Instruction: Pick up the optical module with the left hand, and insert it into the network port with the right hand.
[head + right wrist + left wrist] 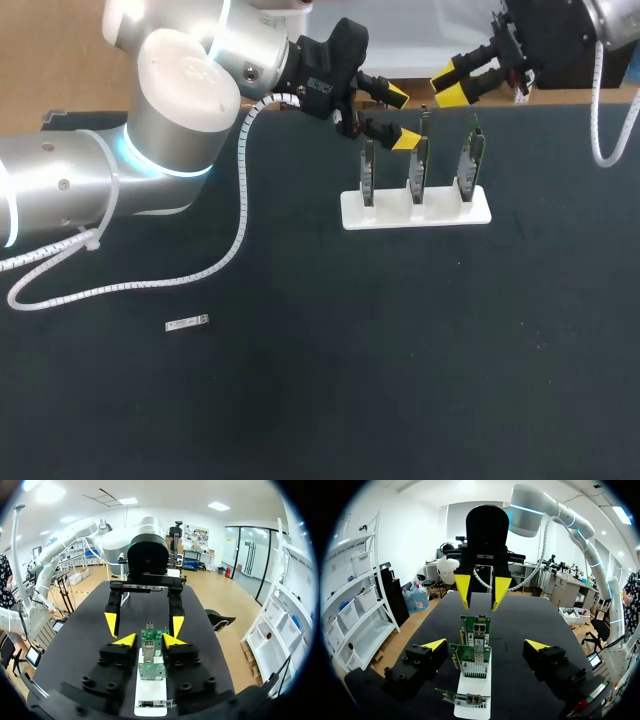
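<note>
Black surface point(300, 400) carries the module point(187, 322) nearest. It lies flat and alone toward the left, well apart from both claws. Farther back, a white stand point(415, 212) holds three boards point(417, 165) upright in a row. By the tops of the left and middle boards hangs the left claw point(402, 117), released and holding nothing, its yellow tips wide apart. In its wrist view the row of boards runs away from it between the spread fingers point(434, 645), and none of them is touched. A metal port point(479, 629) shows on the board farthest from that claw. Farthest back, behind the stand's right half, the right claw point(451, 86) hangs released too, with a narrower gap between its tips and nothing held. In its own wrist view the farthest board stands just ahead of its tips.
</note>
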Robot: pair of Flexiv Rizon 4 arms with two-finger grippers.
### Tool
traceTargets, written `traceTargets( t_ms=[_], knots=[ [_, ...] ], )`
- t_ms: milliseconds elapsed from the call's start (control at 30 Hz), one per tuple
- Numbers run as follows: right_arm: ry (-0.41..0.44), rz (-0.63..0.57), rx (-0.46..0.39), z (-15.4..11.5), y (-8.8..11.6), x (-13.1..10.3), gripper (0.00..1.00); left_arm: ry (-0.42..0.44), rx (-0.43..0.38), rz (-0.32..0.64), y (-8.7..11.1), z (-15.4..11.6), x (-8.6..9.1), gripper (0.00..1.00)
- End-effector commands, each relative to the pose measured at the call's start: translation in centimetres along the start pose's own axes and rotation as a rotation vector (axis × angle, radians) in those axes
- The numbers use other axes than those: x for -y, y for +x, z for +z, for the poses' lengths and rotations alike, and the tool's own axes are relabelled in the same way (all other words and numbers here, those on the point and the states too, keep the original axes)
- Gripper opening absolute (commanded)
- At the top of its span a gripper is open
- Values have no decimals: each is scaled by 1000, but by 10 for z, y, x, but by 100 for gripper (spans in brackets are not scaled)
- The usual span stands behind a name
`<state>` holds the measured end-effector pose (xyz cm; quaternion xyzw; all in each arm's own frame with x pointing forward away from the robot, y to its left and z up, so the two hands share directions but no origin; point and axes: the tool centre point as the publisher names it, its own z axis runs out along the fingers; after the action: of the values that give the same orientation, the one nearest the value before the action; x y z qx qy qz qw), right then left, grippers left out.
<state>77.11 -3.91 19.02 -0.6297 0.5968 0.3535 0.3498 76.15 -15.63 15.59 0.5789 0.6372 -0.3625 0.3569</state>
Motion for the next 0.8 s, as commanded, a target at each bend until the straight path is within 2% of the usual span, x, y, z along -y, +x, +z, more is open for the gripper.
traceTargets(
  t_ms=[33, 433, 800],
  knots=[
    [-11, -7, -1, 6, -2, 5, 0, 3, -6, -2, -1, 1, -2, 100],
    [-37, -10, 1, 17, -2, 9, 0, 3, -6, -2, -1, 1, -2, 100],
    [-51, 14, -12, 22, 6, 6, 0, 3, -6, -2, -1, 1, -2, 100]
  ],
)
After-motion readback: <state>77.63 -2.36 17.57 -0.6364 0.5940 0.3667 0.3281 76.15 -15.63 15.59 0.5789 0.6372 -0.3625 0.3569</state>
